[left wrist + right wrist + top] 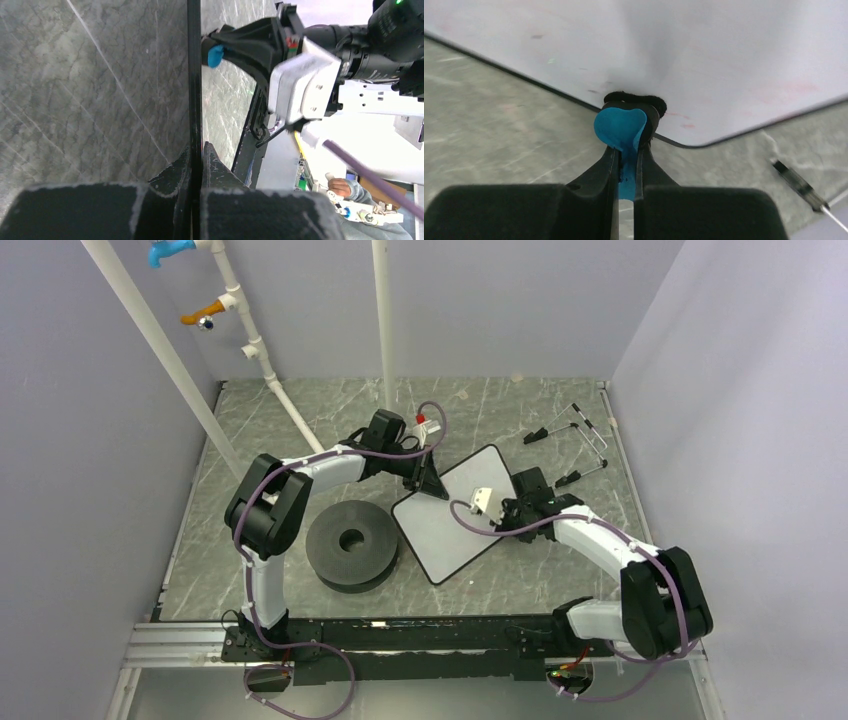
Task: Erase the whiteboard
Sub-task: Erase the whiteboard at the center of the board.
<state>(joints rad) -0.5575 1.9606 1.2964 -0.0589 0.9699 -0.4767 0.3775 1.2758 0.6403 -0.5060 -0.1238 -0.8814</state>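
The whiteboard [447, 530] lies slanted in the middle of the table, white with a thin black edge. My left gripper [432, 486] is shut on the middle of its back-left edge. In the left wrist view the board shows edge-on as a black line [194, 75] clamped between my fingers [197, 152]. My right gripper [508, 508] is shut on the blue-and-black eraser [621, 125] at the board's right edge. The eraser's black felt presses on the white surface [674, 45] near a rounded corner. Faint red smears [794, 87] remain on the board. The eraser's blue tip also shows in the left wrist view [215, 55].
A black disc [350, 543] sits just left of the board. Black clips with wire handles [575, 440] lie at the back right. One of these clips [799, 186] lies near the board's corner. White pipes [270, 370] stand at the back left. A small red-and-white object [427, 427] is fixed on the left wrist.
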